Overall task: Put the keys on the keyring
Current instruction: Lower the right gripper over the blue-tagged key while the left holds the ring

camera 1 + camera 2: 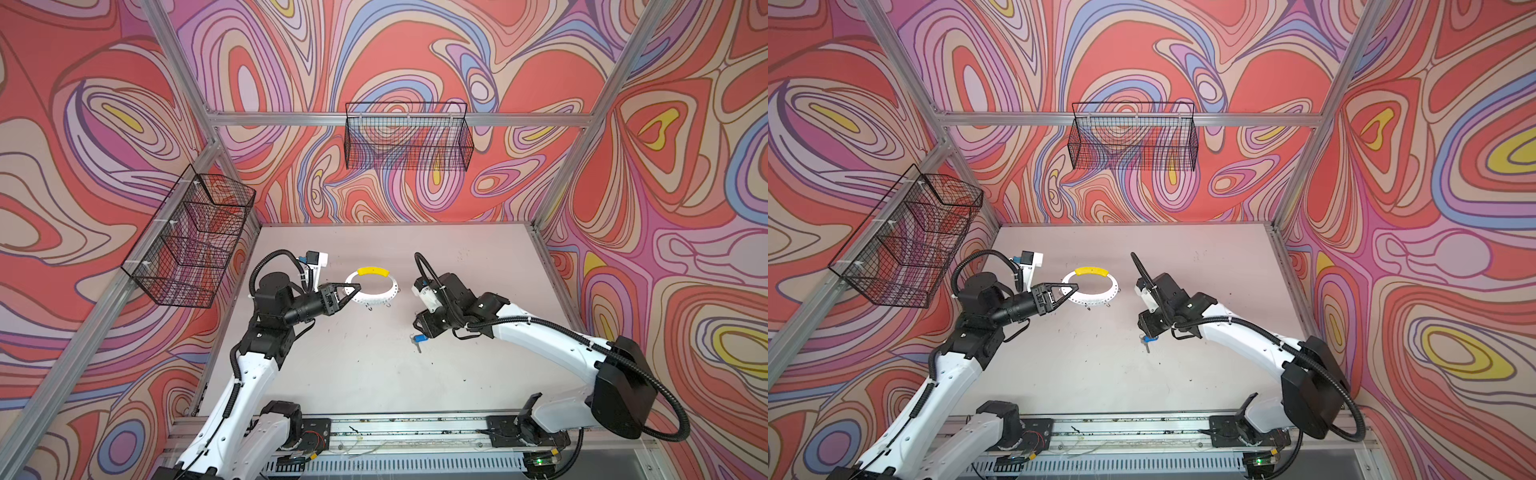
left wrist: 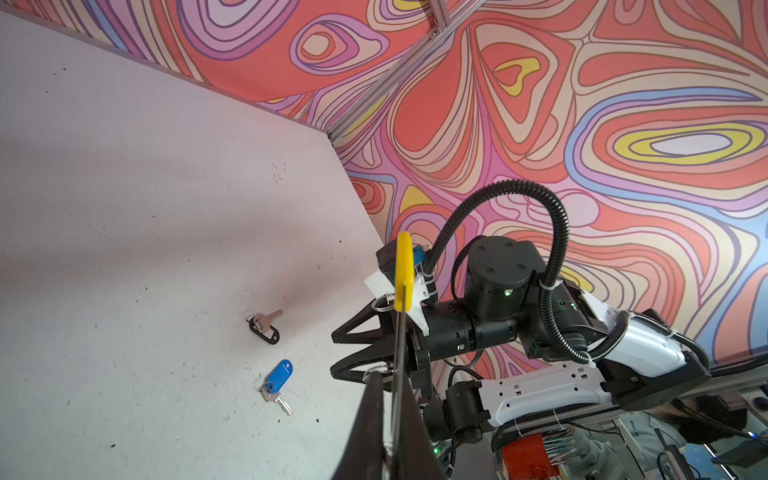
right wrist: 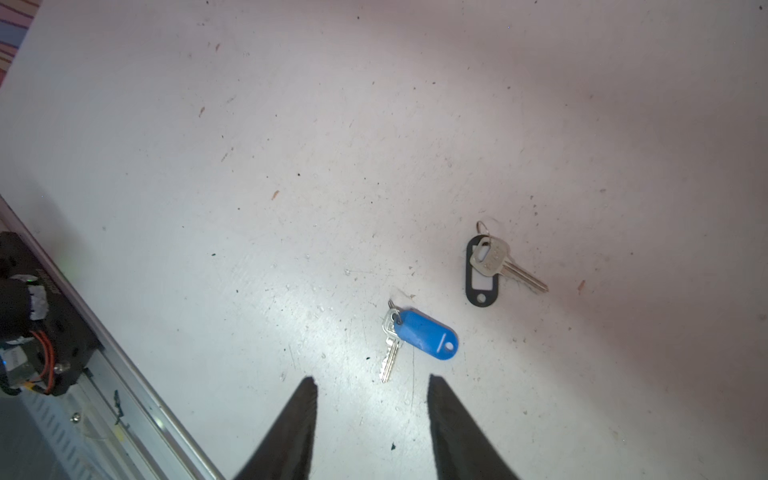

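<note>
The keyring (image 1: 388, 296) is a flat pale ring with a yellow sleeve (image 1: 373, 271), held off the table. My left gripper (image 1: 353, 289) is shut on its left rim. In the left wrist view the keyring (image 2: 399, 345) shows edge-on between the dark fingers (image 2: 374, 419). The keys lie loose on the table. The blue-tag key (image 3: 424, 334) lies just ahead of my right gripper (image 3: 372, 379), whose jaws are open with nothing between them. The black-tag key (image 3: 486, 266) lies a little farther off. In both top views only the blue-tag key (image 1: 420, 338) shows, under the right wrist.
Two black wire baskets hang on the walls, one at the back (image 1: 409, 137) and one on the left (image 1: 191, 241). A metal rail (image 1: 415, 428) runs along the table's front edge. The right arm (image 2: 540, 324) reaches in from the right side.
</note>
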`<control>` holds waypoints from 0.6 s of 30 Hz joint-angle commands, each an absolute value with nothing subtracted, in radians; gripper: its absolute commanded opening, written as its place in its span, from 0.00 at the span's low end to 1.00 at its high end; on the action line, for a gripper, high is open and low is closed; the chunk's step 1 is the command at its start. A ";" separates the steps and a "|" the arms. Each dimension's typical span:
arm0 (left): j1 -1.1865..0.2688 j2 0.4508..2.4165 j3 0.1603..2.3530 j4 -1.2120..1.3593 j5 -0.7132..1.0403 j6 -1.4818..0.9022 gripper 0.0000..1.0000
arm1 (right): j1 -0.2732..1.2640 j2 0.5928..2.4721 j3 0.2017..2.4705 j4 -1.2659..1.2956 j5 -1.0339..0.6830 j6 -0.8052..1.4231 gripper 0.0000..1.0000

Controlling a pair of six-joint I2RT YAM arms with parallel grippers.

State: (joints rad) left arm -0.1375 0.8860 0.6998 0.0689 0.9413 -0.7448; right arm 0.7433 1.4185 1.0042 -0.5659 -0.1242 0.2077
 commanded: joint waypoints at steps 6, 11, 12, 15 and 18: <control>-0.138 0.876 0.710 0.075 0.939 -0.752 0.00 | 0.798 1.395 0.899 -0.499 -0.004 0.264 0.37; -0.138 0.876 0.716 0.060 0.919 -0.747 0.00 | 0.818 1.358 0.815 -0.435 -0.009 0.315 0.32; -0.138 0.879 0.718 0.059 0.917 -0.748 0.00 | 0.824 1.359 0.812 -0.434 -0.002 0.316 0.32; -0.138 0.886 0.722 0.055 0.913 -0.749 0.00 | 0.844 1.368 0.812 -0.433 0.010 0.316 0.30; -0.138 0.887 0.727 0.041 0.904 -0.744 0.00 | 0.868 1.373 0.807 -0.423 0.031 0.315 0.29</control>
